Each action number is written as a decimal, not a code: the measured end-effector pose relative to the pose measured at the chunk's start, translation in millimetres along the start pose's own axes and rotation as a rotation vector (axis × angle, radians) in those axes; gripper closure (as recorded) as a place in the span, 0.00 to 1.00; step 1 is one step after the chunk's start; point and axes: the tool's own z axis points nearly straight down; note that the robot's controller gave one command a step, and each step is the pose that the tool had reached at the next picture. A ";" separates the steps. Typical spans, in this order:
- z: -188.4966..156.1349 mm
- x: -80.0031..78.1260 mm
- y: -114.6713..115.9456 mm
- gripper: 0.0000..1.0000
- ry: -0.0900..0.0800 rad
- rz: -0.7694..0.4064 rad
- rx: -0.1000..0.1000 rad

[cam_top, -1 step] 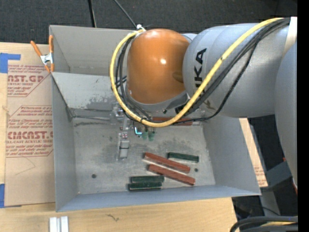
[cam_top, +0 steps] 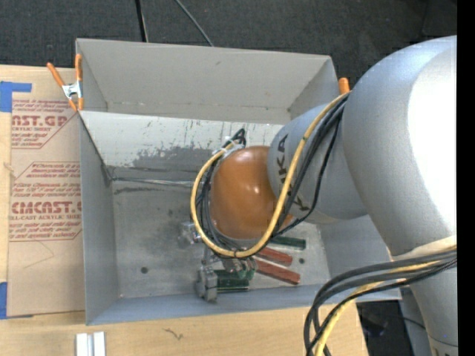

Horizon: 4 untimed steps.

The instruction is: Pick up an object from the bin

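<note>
Gripper (cam_top: 210, 280) is down just below the orange cover (cam_top: 237, 191), right at a small green piece (cam_top: 241, 277) with red sticks (cam_top: 276, 273) beside, can't tell if it's open or closed, so it could easily nudge them apart or snag two.

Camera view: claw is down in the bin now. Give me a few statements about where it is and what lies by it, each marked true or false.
1. The claw is low in the bin, close to its near wall. True.
2. The arm reaches in from the view's left. False: it comes in from the right.
3. Two red stick-like things lie on the floor just right of the claw. True.
4. The cover on the wrist is blue. False: the wrist cover is orange, with cables looped around it.
</note>
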 end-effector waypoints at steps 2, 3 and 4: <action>-30.3 30.1 -131.2 0.00 0.012 0.118 0.001; 0.2 23.5 -150.6 0.00 0.012 0.250 0.001; 0.6 23.4 -149.6 0.00 0.011 0.250 0.000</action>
